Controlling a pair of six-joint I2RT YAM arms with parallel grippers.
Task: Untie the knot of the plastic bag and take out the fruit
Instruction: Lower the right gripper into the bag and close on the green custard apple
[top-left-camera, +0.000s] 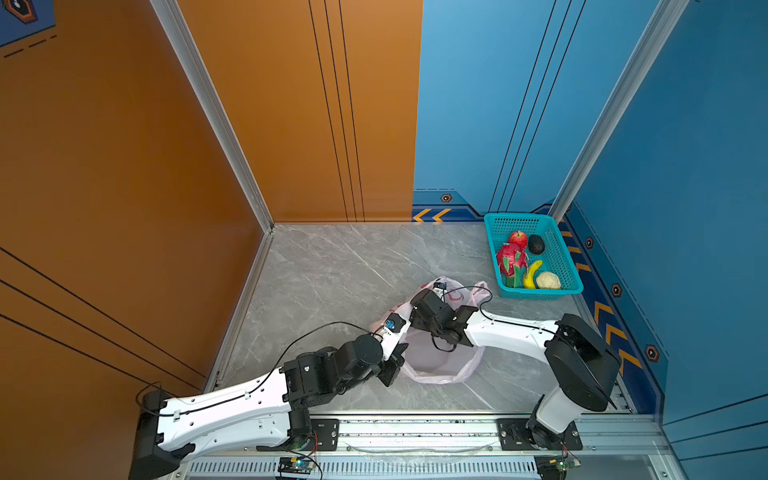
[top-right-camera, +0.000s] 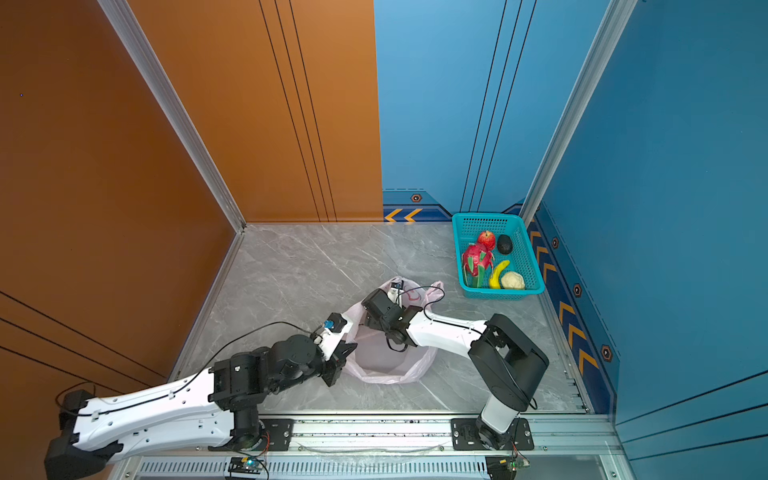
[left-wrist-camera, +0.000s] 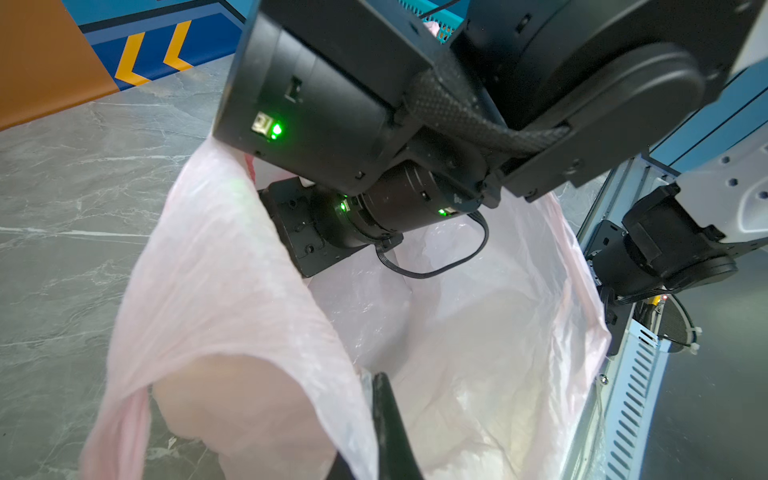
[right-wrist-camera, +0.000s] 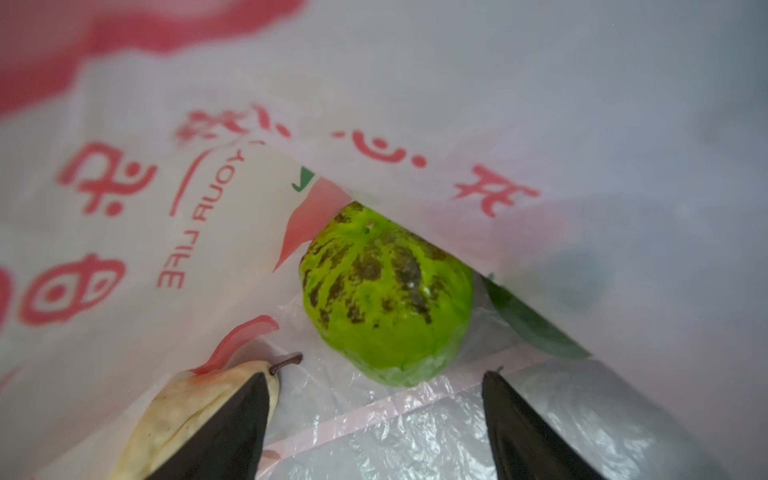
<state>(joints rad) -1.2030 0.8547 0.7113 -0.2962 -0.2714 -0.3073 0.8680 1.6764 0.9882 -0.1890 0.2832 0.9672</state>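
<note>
Grey marble surface (top-left-camera: 332, 270), with orange and blue walls standing behind. The plastic bag (top-left-camera: 436, 368) is lying near the middle of the surface, its mouth open and facing up. No knot is being found in any view, and one loop handle (top-left-camera: 480, 291) is lying loose toward the basket, so the untying is being judged done. Step in hand: fruit removal.

The bag's rim is being pinched by the left hand (top-left-camera: 395, 368), jaws closed on the thin film, and the mouth is being propped open by it. The right hand (right-wrist-camera: 374, 376) is being reached inside the bag, jaws wide and holding nothing, with the green bumpy fruit (right-wrist-camera: 386, 291) lying just ahead of them. A cream pear (right-wrist-camera: 187, 407) is lying against or just beside one finger; which cannot be told.

Next move, as judged: the right hand is to be advanced until the green fruit is being straddled, then closed, without pear or film being caught. A fold of printed film is draping over the fruit's far side and is being judged the main obstruction.

The teal basket (top-left-camera: 567, 266) is standing well apart in the far corner. Apple (top-left-camera: 518, 240), avocado (top-left-camera: 536, 244), dragon fruit (top-left-camera: 509, 257), banana (top-left-camera: 532, 274) and a cream lumpy fruit (top-left-camera: 548, 280) are lying inside it.
</note>
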